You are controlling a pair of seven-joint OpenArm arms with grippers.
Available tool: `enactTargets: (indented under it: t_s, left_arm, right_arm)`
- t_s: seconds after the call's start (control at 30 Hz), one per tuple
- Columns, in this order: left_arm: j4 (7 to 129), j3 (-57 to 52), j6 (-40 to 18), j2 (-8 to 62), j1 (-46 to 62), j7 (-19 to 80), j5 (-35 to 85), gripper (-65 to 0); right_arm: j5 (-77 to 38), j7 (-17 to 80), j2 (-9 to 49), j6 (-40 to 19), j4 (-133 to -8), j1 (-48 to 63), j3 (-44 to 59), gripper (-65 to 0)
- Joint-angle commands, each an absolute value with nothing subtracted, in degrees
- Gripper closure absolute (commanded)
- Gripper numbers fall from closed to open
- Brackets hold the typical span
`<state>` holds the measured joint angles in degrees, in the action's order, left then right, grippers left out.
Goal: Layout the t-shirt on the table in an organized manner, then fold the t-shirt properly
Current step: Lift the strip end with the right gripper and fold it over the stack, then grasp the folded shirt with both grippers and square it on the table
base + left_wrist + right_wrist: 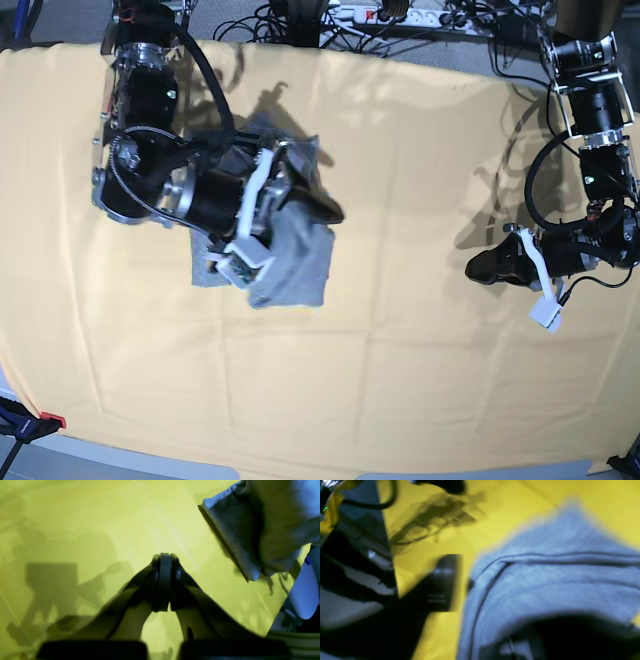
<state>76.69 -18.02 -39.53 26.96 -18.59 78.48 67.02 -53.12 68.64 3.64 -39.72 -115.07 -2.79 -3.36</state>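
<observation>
the t-shirt [285, 250] hung bunched from the right gripper [300, 195], its jaws opening; left gripper [165, 562] was closed, empty. risk: snagging several layers.

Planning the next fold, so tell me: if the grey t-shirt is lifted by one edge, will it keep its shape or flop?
Probably flop: the t-shirt hangs in soft bunched layers, and in the left wrist view a fold droops. It looks light and thin, so it should lift easily. Pushed, it would likely wrinkle on the table cloth rather than slide flat.
</observation>
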Motion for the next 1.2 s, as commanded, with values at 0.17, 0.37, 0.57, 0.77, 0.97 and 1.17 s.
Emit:
enactTargets:
  t_s: [0.17, 0.37, 0.57, 0.77, 0.97, 1.17]
  left_arm:
    - [77.52, -18.35, -39.88, 27.92, -19.99, 77.56, 68.36, 0.0]
    - [77.52, -18.35, -39.88, 27.92, -19.99, 77.56, 67.66, 0.0]
    - [77.52, -18.35, -39.86, 27.92, -20.01, 78.06, 70.3, 0.0]
    - [77.54, -18.0, -40.0, 27.77, -20.78, 80.0, 85.0, 0.0]
    - [77.65, -11.51, -40.0, 27.62, -20.49, 80.0, 85.0, 0.0]
    - [79.31, 2.85, -40.0, 27.59, -20.47, 80.0, 85.0, 0.0]
  right_arm:
    - [-53.98, 69.8, 3.66, -40.0, -117.21, -7.16, -6.31, -52.7]
    - [-54.65, 75.26, 5.45, -40.0, -121.45, -7.97, 0.75, -52.6]
    - [-57.06, 75.31, 7.68, -40.0, -121.38, -3.84, 4.54, -36.8]
    - [-46.19, 68.93, 7.86, -40.0, -121.23, -3.16, 4.51, 0.0]
    - [-35.62, 58.37, 7.94, -40.0, -113.6, -7.46, 4.49, 0.0]
    - [-32.75, 58.04, 8.6, -40.0, -100.42, -16.45, 4.38, 0.0]
